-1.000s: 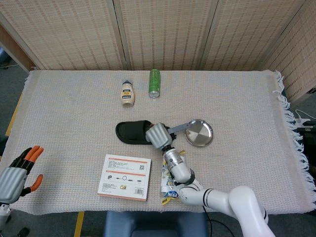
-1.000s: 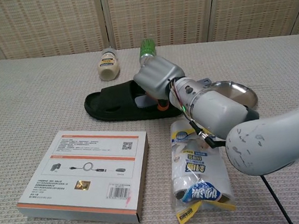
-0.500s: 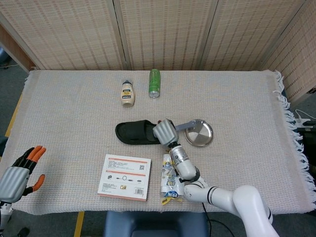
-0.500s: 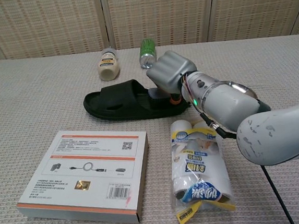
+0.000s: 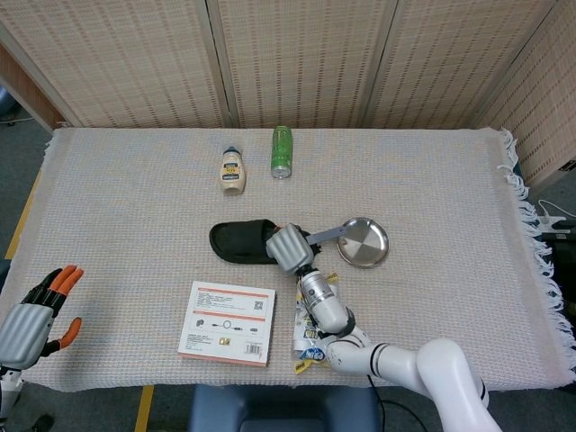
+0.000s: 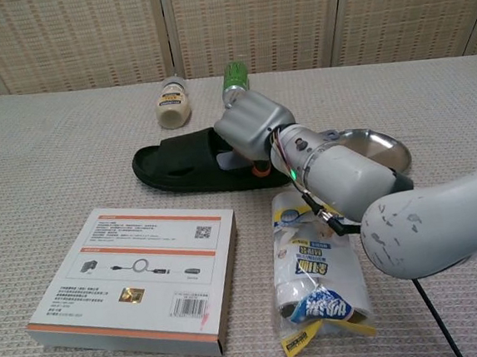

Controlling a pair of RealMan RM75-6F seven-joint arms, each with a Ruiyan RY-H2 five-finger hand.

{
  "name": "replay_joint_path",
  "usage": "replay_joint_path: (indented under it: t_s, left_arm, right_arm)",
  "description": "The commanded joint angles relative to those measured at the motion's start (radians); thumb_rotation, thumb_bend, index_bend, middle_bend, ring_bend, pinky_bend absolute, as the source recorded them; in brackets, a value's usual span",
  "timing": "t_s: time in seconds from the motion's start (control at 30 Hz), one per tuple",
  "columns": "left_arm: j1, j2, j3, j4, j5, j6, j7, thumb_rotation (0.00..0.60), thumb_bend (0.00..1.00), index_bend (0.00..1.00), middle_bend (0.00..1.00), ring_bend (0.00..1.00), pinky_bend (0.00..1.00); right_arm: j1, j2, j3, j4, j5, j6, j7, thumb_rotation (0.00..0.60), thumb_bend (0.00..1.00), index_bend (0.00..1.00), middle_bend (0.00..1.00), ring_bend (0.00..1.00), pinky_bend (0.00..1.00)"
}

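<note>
Right hand (image 6: 249, 129) curled down on the slipper (image 6: 183, 164), scrubbing it with a grey brush. Left hand (image 5: 31, 317) idle, fingers spread.

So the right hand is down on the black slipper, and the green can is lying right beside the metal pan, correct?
Not quite. The right hand is on the black slipper, but the green can lies at the far edge of the table, beside the small cream bottle, well apart from the metal pan. The head view shows this plainly.
</note>
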Motion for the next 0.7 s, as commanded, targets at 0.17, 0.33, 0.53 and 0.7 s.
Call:
replay_joint_path:
  t_s: [0.17, 0.33, 0.53, 0.7]
  left_arm:
    - [-0.001, -0.002, 0.001, -0.001, 0.002, -0.002, 0.006, 0.6, 0.46, 0.0, 0.0, 0.0, 0.19]
    - [-0.002, -0.003, 0.001, -0.002, -0.001, -0.005, 0.009, 0.6, 0.46, 0.0, 0.0, 0.0, 0.19]
    - [-0.003, -0.002, 0.001, -0.001, -0.002, -0.005, 0.007, 0.6, 0.46, 0.0, 0.0, 0.0, 0.19]
    - [-0.002, -0.001, 0.001, 0.002, -0.001, -0.004, 0.004, 0.6, 0.46, 0.0, 0.0, 0.0, 0.19]
  right_arm:
    - [-0.02, 0.038, -0.006, -0.006, 0.013, 0.01, -0.03, 0.6, 0.39, 0.88, 0.71, 0.64, 0.88]
    - [-0.025, 0.052, -0.006, -0.023, 0.023, 0.005, -0.037, 0.6, 0.39, 0.88, 0.71, 0.64, 0.88]
    - [-0.012, 0.043, 0.004, -0.063, 0.0, 0.011, 0.018, 0.6, 0.39, 0.88, 0.71, 0.64, 0.88]
    - [-0.018, 0.061, 0.012, -0.1, -0.013, 0.033, 0.049, 0.6, 0.39, 0.88, 0.71, 0.64, 0.88]
